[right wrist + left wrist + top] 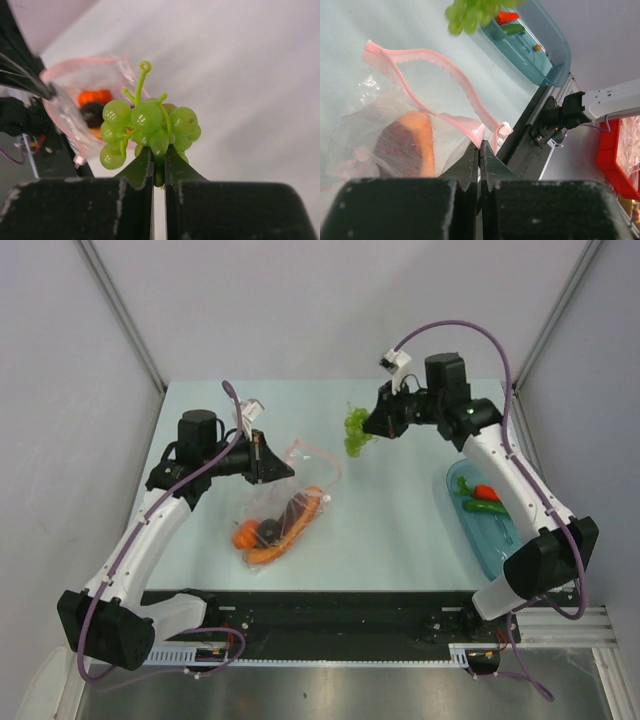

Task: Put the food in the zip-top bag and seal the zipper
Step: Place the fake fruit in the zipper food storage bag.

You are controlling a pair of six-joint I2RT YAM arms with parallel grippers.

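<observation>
The clear zip-top bag [285, 505] lies on the table with its mouth held up. My left gripper [280, 466] [480, 145] is shut on the pink zipper [440, 62] edge. Inside the bag are a long carrot, a dark purple eggplant, a dark ball [268, 532] and an orange-red round fruit [245, 535]. My right gripper [374, 426] [159, 150] is shut on the green grape bunch [356, 430] [147, 125]. It holds the bunch in the air, to the right of the bag's mouth and apart from it.
A teal translucent bowl [480, 530] [540, 50] stands at the right, under the right arm. It holds a small red piece [486, 492] and green pieces [487, 507]. The black rail [330, 605] runs along the table's near edge.
</observation>
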